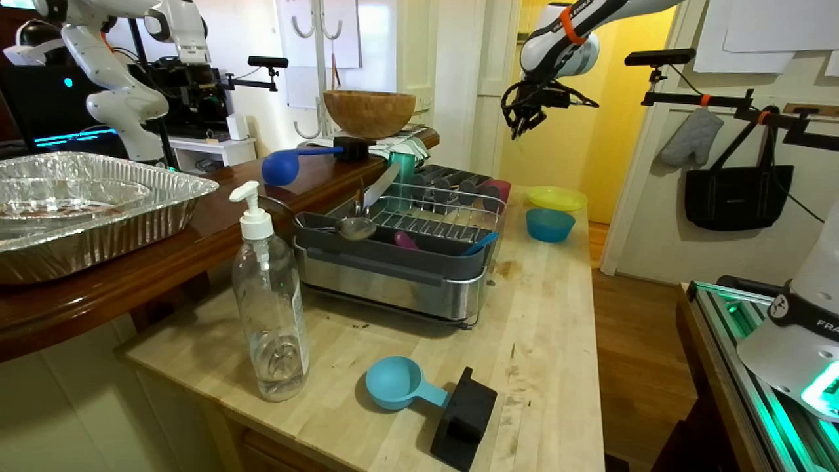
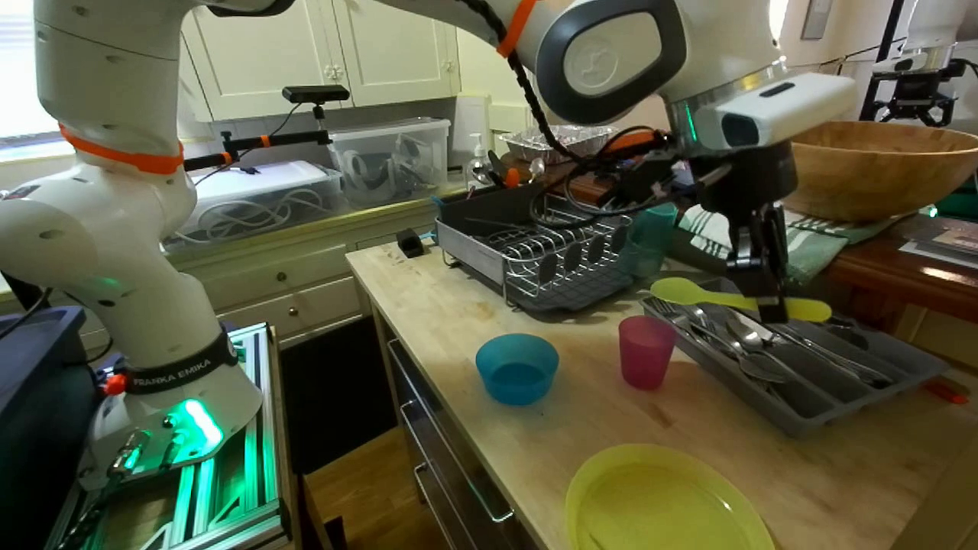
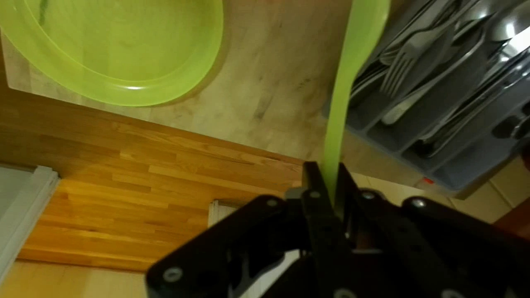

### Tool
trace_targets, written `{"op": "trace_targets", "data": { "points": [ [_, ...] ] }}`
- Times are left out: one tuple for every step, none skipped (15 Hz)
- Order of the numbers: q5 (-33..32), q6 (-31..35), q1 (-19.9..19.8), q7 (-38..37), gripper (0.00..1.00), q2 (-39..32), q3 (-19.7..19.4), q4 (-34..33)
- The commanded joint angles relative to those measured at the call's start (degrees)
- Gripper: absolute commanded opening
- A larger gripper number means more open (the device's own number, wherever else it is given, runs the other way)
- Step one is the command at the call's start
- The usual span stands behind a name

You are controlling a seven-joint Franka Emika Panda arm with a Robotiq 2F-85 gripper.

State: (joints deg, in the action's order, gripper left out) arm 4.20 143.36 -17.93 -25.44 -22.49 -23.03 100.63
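My gripper [image 3: 326, 167] is shut on the handle of a yellow-green spoon [image 3: 345, 87], whose wider end points away from the jaws in the wrist view. In an exterior view the gripper [image 2: 772, 305] points down with the spoon [image 2: 682, 292] level, well above the level of the grey cutlery tray [image 2: 726, 374]. Forks, spoons and knives fill the compartments of that tray [image 3: 383, 145]. Beside it on the wooden counter stands a pink cup [image 2: 646, 355]. A yellow plate [image 3: 124, 89] and a blue bowl [image 2: 518, 374] sit nearby. Against the yellow wall, the gripper [image 1: 521, 124] looks dark and small, its grip unclear there.
A dish rack [image 1: 393, 285] stands on the counter, with a soap bottle [image 1: 275, 334] and a blue scoop [image 1: 393, 381] at its near side. A wooden bowl [image 2: 879, 172] rests on the raised ledge behind. Another robot arm [image 1: 128, 108] is in the background.
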Motion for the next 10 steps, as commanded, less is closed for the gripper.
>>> {"op": "trace_targets", "data": {
  "points": [
    [-3.1,-0.1,2.8,1.2,0.03,5.5,1.1,4.3],
    [-3.9,0.2,3.7,1.0,0.03,6.5,1.5,5.0],
    [-4.6,-0.1,4.5,1.1,0.03,7.5,2.0,5.5],
    [-5.5,0.1,5.3,1.0,0.03,8.7,2.5,6.4],
    [-6.3,0.1,6.0,1.0,0.03,9.6,3.0,7.0],
    [-6.9,0.5,6.8,1.0,0.03,10.8,3.6,8.0],
    [-7.5,0.3,7.5,1.0,0.03,12.0,4.2,8.8],
    [-8.1,0.2,8.1,1.0,0.03,13.0,4.8,9.5],
    [-8.5,0.3,8.7,0.9,0.03,14.3,5.6,10.5],
    [-9.0,0.0,9.2,0.7,0.03,15.5,6.2,11.3]
  ]
}}
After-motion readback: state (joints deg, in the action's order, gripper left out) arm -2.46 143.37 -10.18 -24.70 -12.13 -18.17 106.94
